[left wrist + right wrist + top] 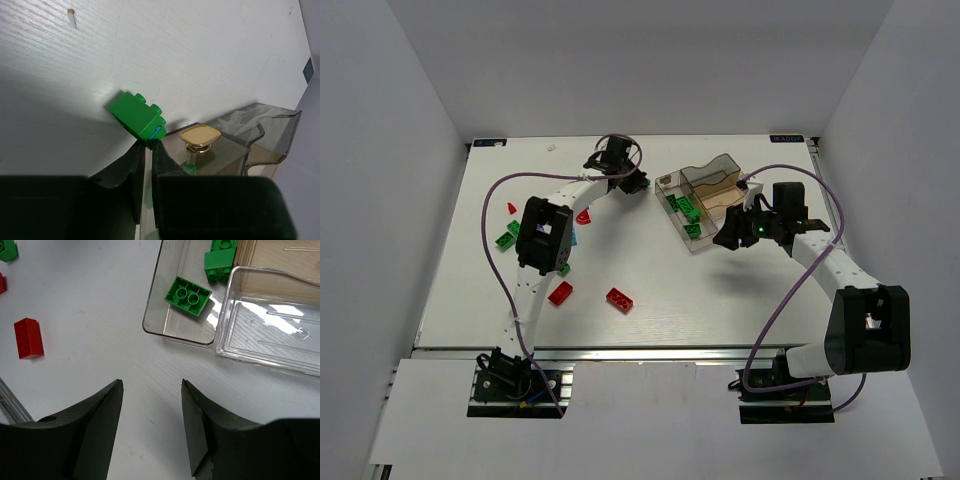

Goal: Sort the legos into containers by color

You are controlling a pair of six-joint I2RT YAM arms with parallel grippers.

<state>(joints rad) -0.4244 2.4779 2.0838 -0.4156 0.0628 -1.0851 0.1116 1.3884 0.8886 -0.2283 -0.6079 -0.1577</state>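
Left gripper [148, 146] pinches just a corner of the green lego [137, 119], at the tray's [715, 172] nine o'clock; right gripper [150, 405] gapes empty. So thin a hold could let it twist free.

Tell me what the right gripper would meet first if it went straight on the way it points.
Probably bare table, just short of the tray's long compartment holding green bricks; depth is unclear.
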